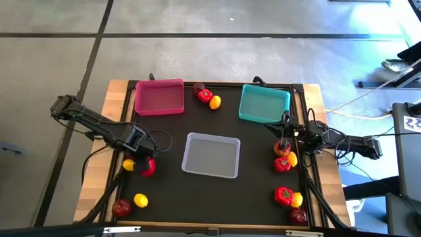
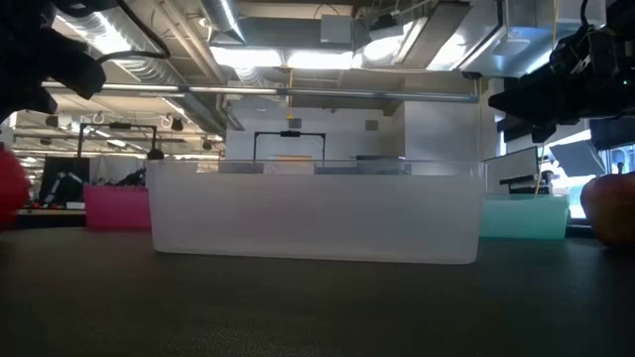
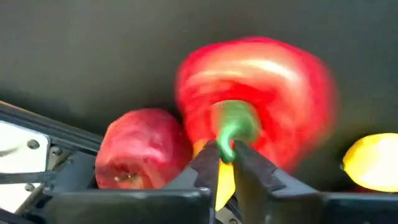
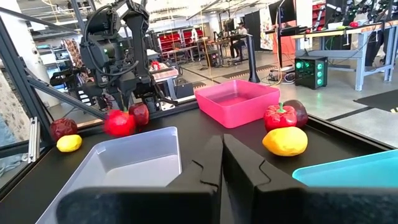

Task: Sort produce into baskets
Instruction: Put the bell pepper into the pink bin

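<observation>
Two pincers shut, left one on a pepper stem

Your left pincer is clamped on the green stem of a red pepper at the table's left side. A dark red apple sits right against that pepper, with a lemon close by. Another apple and lemon lie nearer the front left corner. Your right pincer is closed on nothing, hovering over the produce cluster at the right edge. Pink basket and teal basket stand at the back with a pepper and lemon between them. Grey-white basket sits mid-table. All three baskets hold nothing.
</observation>
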Robot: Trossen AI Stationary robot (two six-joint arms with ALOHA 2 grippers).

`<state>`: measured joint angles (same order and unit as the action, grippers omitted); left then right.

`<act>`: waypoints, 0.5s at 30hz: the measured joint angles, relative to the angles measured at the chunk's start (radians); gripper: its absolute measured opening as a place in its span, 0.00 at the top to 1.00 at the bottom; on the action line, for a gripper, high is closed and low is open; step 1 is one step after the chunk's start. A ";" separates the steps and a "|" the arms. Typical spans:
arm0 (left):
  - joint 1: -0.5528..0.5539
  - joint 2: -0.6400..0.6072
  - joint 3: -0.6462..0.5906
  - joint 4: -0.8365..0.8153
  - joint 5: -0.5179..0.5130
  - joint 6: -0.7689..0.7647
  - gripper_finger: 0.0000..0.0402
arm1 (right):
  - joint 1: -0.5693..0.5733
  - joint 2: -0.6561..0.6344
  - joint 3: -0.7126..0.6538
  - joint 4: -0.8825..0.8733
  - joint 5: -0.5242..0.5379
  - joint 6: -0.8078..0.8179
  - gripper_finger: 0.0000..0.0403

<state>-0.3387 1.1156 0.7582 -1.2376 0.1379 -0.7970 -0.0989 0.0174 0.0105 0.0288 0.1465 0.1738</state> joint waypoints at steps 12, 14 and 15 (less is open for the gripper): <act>0.000 0.000 0.040 -0.016 -0.072 0.016 0.94 | 0.000 0.000 0.000 0.000 0.001 -0.007 0.96; 0.001 0.000 0.070 -0.034 -0.110 0.015 0.94 | 0.000 0.000 0.000 0.000 0.001 -0.021 0.96; 0.003 0.000 0.086 -0.048 -0.131 0.015 0.94 | 0.000 0.000 0.000 0.000 0.001 -0.023 0.96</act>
<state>-0.3355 1.1152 0.8439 -1.2858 0.0068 -0.7822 -0.0988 0.0174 0.0105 0.0286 0.1471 0.1507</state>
